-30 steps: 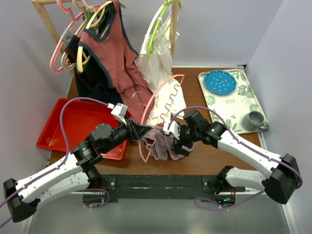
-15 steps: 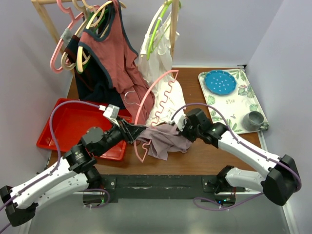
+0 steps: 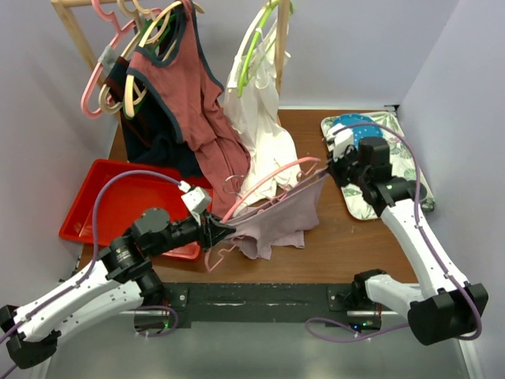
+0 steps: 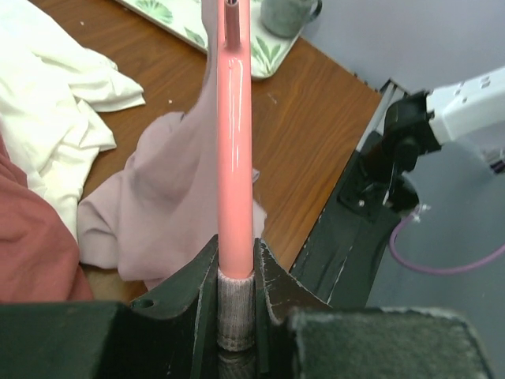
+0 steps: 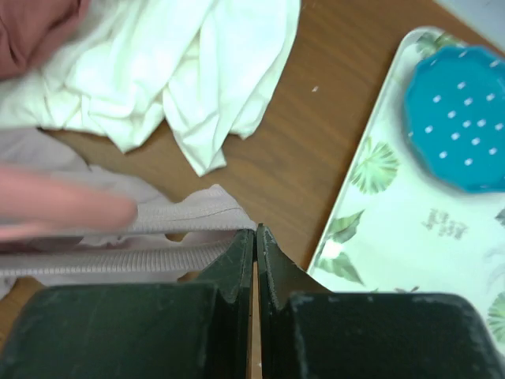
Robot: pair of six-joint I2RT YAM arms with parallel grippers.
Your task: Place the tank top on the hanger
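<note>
Left tool (image 4: 237, 262) clamps the hanger (image 4: 235, 158) by one end. Its long axis runs diagonally from the surface's (image 3: 347, 245) front-middle toward the right tool (image 3: 334, 163). Right tool's jaws are pressed together, pinching the tank top's (image 3: 284, 218) ribbed edge just past the hanger's free tip. The rest sags below. We judge the right arm nearer for threading. We see no legible writing.

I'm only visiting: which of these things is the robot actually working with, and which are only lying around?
Part of the job:
- tank top, pale mauve
- hanger, salmon-pink
- left gripper, clamped on the hanger
- right gripper, pinching the tank top

Just lying about:
- red tray
- floral tray
- blue plate
- grey cup
- white garment
- rust-red top, hanging
</note>
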